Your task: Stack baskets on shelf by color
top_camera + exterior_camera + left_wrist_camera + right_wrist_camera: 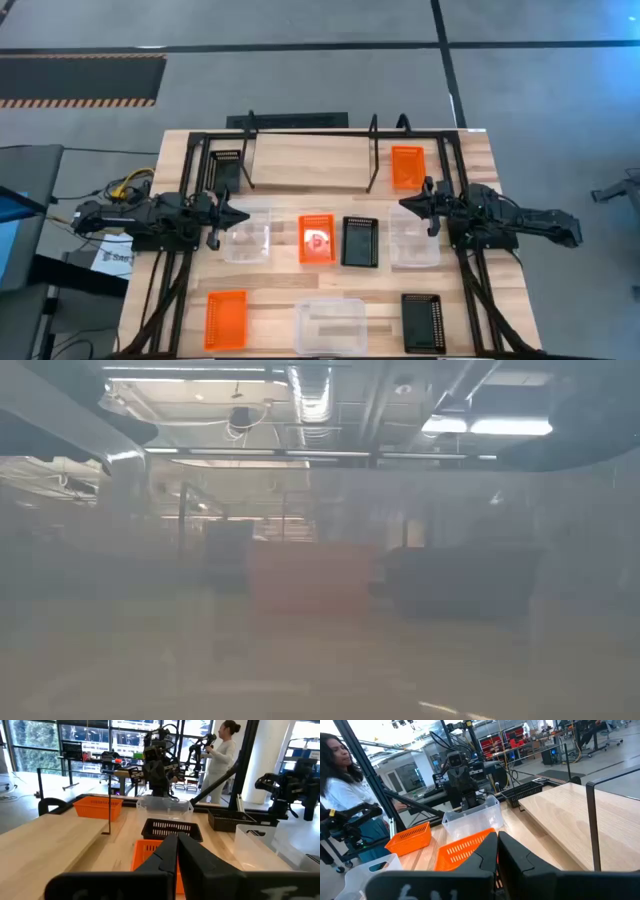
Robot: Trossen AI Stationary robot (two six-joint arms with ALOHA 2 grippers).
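Note:
The shelf (305, 160), a light board in a black wire frame, stands at the table's far middle. An orange basket (407, 167) sits on the table just beyond its right end and a black basket (226, 166) at its left end. In the middle row lie a clear basket (247, 236), an orange one (316, 240), a black one (359, 242) and another clear one (413, 240). In the near row lie orange (226, 320), clear (330, 325) and black (423, 322) baskets. My left gripper (235, 215) is shut above the left clear basket's far edge. My right gripper (408, 205) is shut above the right clear basket's far edge.
Black frame rails (170, 290) run along both sides of the table. In the low view a clear basket wall close to the camera blurs everything. A person (222, 750) stands beyond the table's right side and another person (340, 765) beyond its left side.

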